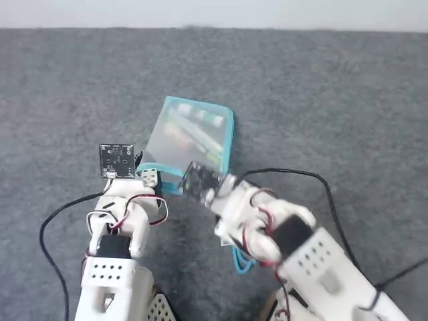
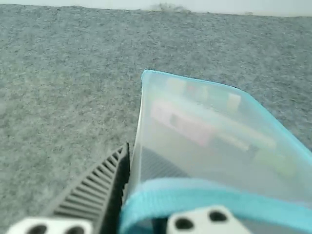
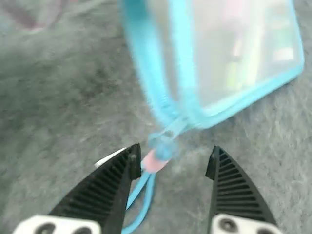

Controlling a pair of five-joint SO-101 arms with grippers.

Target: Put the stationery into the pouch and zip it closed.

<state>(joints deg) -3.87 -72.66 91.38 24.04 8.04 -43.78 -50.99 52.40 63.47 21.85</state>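
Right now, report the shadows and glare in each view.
High view: soft, even light, a faint shadow on the grey mat between the arms, no glare on the pouch. Left wrist view: the pouch's clear side looks milky, without a bright spot. Right wrist view: no hard shadows around the zipper pull inside the open right tool.

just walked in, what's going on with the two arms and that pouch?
The stationery is already inside the translucent pouch, which lies on the grey table. The left gripper appears clamped on the pouch's near edge, steadying it. The right gripper is open, with the zipper pull and its cord between its fingers, not yet pinched. How far the zip is closed can't be told from these views.
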